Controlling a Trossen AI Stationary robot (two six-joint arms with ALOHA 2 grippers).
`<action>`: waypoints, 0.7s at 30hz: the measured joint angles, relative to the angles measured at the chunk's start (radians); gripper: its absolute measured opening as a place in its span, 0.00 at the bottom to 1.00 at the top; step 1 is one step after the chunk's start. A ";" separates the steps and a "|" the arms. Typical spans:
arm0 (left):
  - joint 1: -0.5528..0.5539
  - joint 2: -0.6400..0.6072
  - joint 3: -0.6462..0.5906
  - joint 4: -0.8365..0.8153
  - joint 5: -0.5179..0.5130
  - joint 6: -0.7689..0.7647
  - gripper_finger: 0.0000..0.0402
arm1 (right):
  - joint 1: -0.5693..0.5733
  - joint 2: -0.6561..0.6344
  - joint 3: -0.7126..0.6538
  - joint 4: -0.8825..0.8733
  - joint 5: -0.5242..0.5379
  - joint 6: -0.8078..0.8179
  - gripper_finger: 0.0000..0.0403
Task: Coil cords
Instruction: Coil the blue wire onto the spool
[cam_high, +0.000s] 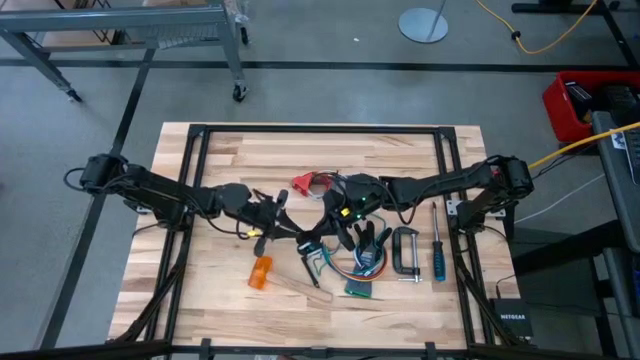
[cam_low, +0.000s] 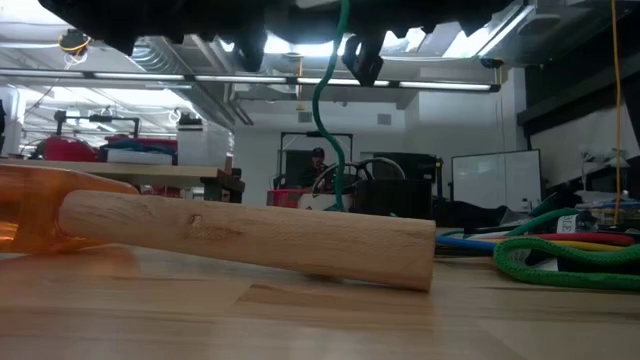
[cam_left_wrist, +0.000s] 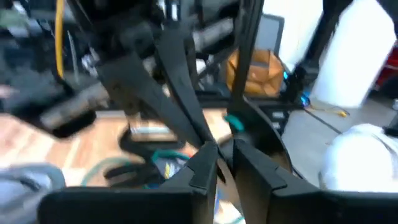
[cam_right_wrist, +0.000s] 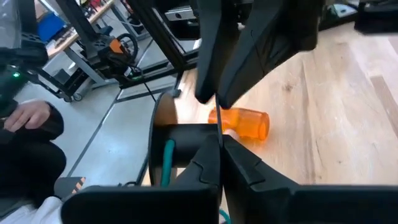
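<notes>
Green cord (cam_low: 322, 110) hangs under claw (cam_low: 355, 50).

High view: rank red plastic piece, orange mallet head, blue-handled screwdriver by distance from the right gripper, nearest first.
From the right gripper:
1. Orange mallet head, toward the front-left.
2. Red plastic piece, toward the back; close to the first.
3. Blue-handled screwdriver, far right.

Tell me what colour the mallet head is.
Orange, translucent mallet head; clearest in the right wrist view.

The wooden table (cam_high: 220, 300) carries an orange-headed mallet (cam_high: 262, 272), cords (cam_high: 345, 262), 1 C-clamp (cam_high: 406, 252) and 1 blue-handled screwdriver (cam_high: 438, 258).
</notes>
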 joint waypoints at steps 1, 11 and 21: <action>0.001 -0.007 0.000 0.023 -0.016 0.012 0.13 | -0.006 -0.001 0.001 0.000 0.000 0.000 0.01; 0.003 -0.140 0.002 0.039 -0.113 0.050 0.22 | -0.083 -0.067 0.000 0.002 0.003 -0.053 0.00; 0.000 -0.189 0.002 -0.003 -0.120 0.076 0.20 | -0.129 -0.229 0.000 0.102 0.091 -0.187 0.00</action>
